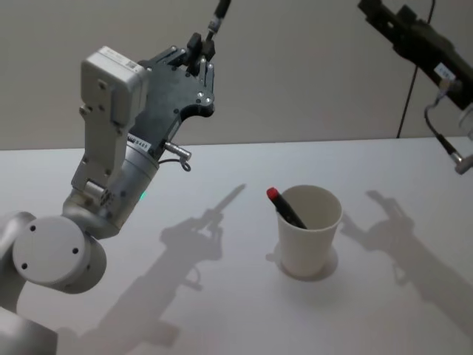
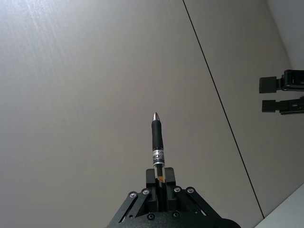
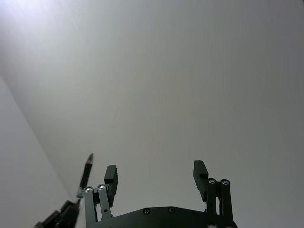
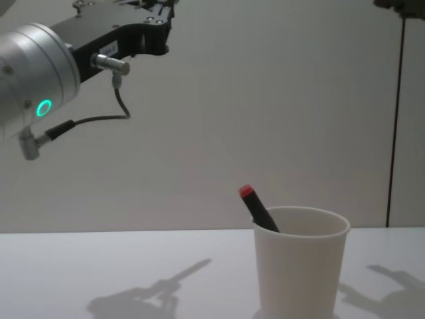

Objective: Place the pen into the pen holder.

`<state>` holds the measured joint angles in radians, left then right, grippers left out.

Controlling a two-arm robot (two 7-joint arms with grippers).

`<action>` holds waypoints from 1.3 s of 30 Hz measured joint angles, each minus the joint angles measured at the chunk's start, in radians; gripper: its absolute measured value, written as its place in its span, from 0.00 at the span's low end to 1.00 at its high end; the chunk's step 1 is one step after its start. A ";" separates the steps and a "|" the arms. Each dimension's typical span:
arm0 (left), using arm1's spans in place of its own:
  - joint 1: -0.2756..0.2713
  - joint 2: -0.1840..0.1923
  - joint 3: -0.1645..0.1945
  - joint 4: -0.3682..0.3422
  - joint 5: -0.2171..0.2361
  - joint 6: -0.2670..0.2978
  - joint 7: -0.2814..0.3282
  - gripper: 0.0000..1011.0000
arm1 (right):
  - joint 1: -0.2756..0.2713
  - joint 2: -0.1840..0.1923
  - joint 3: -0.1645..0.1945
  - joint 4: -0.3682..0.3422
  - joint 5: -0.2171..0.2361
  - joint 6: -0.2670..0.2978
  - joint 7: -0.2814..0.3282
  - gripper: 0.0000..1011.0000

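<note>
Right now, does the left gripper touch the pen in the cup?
Apart. In the head view the left gripper, shut on a second pen, hangs far from the pen in the pen holder.

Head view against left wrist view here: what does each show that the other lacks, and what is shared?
Head view alone: the paper cup on the table, with the red-tipped marker leaning inside it. Left wrist view alone: the slim pen's silver tip and label, and the right gripper's two fingers standing apart, farther off. Shared: the left gripper, raised high and shut on that slim pen.
</note>
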<state>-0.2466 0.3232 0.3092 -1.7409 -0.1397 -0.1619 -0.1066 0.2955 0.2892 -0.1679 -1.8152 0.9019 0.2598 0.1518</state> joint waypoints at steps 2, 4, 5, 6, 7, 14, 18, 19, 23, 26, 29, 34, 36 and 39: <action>-0.002 -0.004 0.002 0.004 0.002 -0.004 -0.004 0.11 | 0.005 -0.003 -0.001 -0.002 0.039 0.029 0.004 0.99; -0.003 -0.007 0.003 0.007 0.003 -0.007 -0.008 0.11 | 0.011 -0.006 -0.001 -0.003 0.071 0.053 0.007 0.99; -0.004 -0.009 0.003 0.009 0.004 -0.009 -0.010 0.11 | 0.014 -0.007 -0.002 -0.003 0.082 0.062 0.008 0.99; -0.004 -0.010 0.004 0.009 0.005 -0.010 -0.011 0.11 | 0.016 -0.008 -0.002 -0.003 0.092 0.070 0.009 0.99; -0.004 -0.011 0.004 0.011 0.006 -0.012 -0.013 0.11 | 0.021 -0.010 -0.003 -0.003 0.112 0.087 0.012 0.99; -0.004 -0.017 0.006 0.016 0.010 -0.017 -0.021 0.11 | 0.050 -0.022 -0.011 0.006 0.195 0.159 0.021 0.99; -0.004 -0.020 0.006 0.019 0.012 -0.018 -0.024 0.11 | 0.065 -0.031 -0.017 0.016 0.229 0.188 0.023 0.99; -0.004 -0.021 0.006 0.020 0.012 -0.019 -0.025 0.11 | 0.068 -0.032 -0.019 0.018 0.234 0.192 0.023 0.99; -0.004 -0.023 0.006 0.022 0.013 -0.020 -0.027 0.11 | 0.086 -0.043 -0.030 0.035 0.256 0.213 0.025 0.99; -0.004 -0.024 0.006 0.023 0.014 -0.022 -0.030 0.11 | 0.095 -0.049 -0.036 0.045 0.263 0.220 0.027 0.99; -0.004 -0.025 0.005 0.025 0.014 -0.024 -0.032 0.11 | 0.110 -0.059 -0.045 0.064 0.269 0.228 0.031 0.99; -0.004 -0.026 0.003 0.027 0.013 -0.028 -0.035 0.11 | 0.127 -0.070 -0.058 0.088 0.271 0.234 0.040 0.99; -0.004 -0.026 0.002 0.028 0.012 -0.030 -0.037 0.11 | 0.135 -0.076 -0.065 0.100 0.271 0.236 0.046 0.99; -0.004 -0.026 0.000 0.029 0.008 -0.033 -0.040 0.11 | 0.144 -0.082 -0.072 0.112 0.271 0.238 0.052 0.99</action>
<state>-0.2504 0.2969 0.3092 -1.7119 -0.1314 -0.1952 -0.1462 0.4391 0.2072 -0.2395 -1.7034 1.1729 0.4975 0.2040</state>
